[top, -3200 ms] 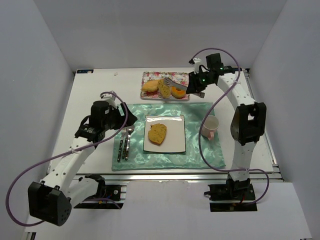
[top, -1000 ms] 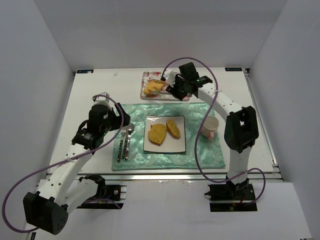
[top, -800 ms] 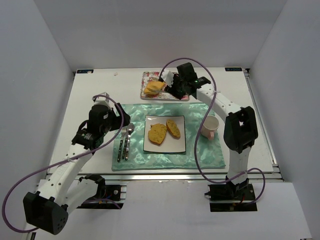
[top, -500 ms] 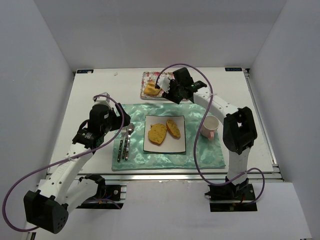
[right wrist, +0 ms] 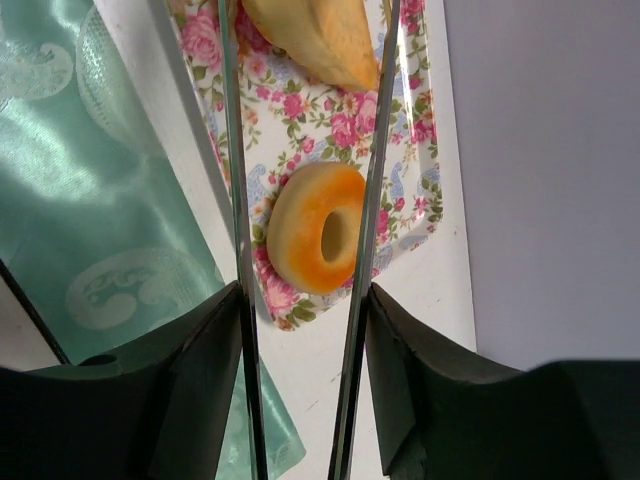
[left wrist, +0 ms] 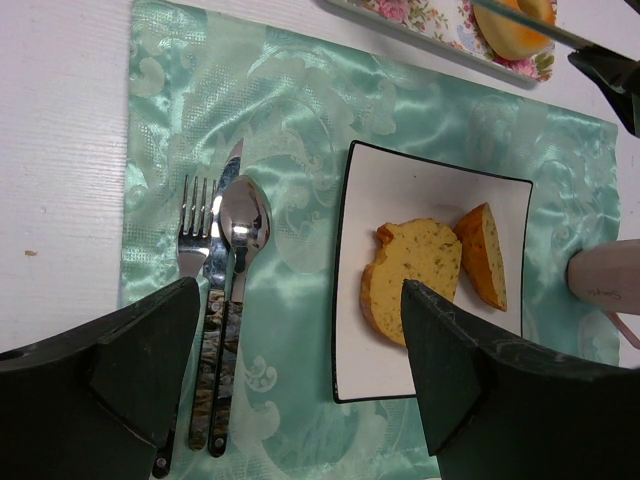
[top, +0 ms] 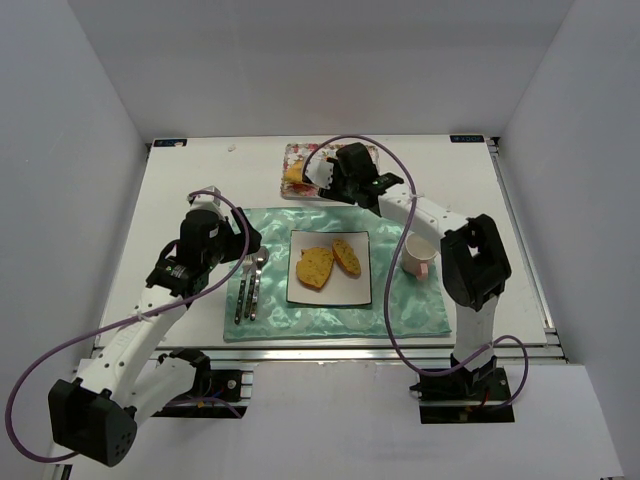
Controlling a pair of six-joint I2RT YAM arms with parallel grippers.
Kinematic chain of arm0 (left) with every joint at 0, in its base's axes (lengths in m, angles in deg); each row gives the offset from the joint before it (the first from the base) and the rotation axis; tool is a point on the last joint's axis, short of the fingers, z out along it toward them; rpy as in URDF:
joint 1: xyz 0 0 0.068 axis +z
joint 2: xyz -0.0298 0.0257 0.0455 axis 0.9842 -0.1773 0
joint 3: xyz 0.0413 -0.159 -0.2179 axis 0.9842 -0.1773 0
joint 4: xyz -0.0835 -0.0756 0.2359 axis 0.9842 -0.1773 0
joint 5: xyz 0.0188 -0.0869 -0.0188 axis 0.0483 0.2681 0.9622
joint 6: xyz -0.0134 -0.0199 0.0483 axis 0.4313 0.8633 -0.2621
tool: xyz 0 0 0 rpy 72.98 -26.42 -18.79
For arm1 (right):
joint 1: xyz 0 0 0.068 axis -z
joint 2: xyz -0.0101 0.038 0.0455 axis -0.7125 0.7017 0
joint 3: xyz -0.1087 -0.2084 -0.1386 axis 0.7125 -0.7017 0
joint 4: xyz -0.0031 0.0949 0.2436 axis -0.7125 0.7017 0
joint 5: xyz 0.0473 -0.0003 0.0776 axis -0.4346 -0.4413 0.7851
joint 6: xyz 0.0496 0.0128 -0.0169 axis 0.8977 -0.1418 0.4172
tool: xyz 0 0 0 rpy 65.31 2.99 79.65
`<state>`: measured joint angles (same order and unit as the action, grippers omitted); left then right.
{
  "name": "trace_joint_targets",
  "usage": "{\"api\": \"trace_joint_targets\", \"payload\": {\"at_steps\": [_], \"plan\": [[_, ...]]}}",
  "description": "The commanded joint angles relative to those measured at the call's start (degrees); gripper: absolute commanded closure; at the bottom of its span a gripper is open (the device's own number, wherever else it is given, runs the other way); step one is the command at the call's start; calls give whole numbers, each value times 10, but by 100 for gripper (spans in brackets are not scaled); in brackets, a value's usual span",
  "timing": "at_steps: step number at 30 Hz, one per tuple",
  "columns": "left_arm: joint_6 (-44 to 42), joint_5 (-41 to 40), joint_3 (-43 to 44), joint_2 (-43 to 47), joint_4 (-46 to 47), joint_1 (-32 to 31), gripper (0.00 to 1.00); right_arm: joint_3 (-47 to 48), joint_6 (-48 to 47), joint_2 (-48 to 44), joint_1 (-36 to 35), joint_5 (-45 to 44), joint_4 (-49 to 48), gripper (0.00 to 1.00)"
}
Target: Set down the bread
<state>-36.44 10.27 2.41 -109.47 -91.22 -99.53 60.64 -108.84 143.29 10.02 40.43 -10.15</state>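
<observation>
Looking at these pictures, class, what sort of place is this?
Probably a lab test bench staged as a dining place setting: plain white walls enclose the table, robot arms are bolted at its edge, and a placemat holds cutlery and a plate.
</observation>
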Motion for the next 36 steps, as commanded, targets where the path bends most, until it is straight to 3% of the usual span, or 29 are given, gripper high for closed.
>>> {"api": "trace_joint_targets", "payload": {"at_steps": [1, 14, 19, 22, 28, 32, 36], "plan": [[0, -1, -1, 5, 6, -2, 9, 3, -17, 13, -5, -30, -59, 46], [-2, 4, 1, -4, 16, -2, 9, 44, -21, 65, -4, -24, -15, 56], [-3, 1, 1, -3, 13, -2, 9, 67, -5, 69, -4, -16, 16, 75], [-2, -1, -2, 3, 10, -2, 9, 60, 15, 43, 2, -1, 17, 82], [0, -3, -7, 11, 13, -2, 9, 58, 51, -33, 22, 49, 52, 83], [-3, -7, -3, 9, 14, -2, 9, 16, 53, -121, 32, 95, 94, 83], [-5, -7, -3, 9, 16, -2, 9, -92, 33, -220, 36, 172, 157, 83]]}}
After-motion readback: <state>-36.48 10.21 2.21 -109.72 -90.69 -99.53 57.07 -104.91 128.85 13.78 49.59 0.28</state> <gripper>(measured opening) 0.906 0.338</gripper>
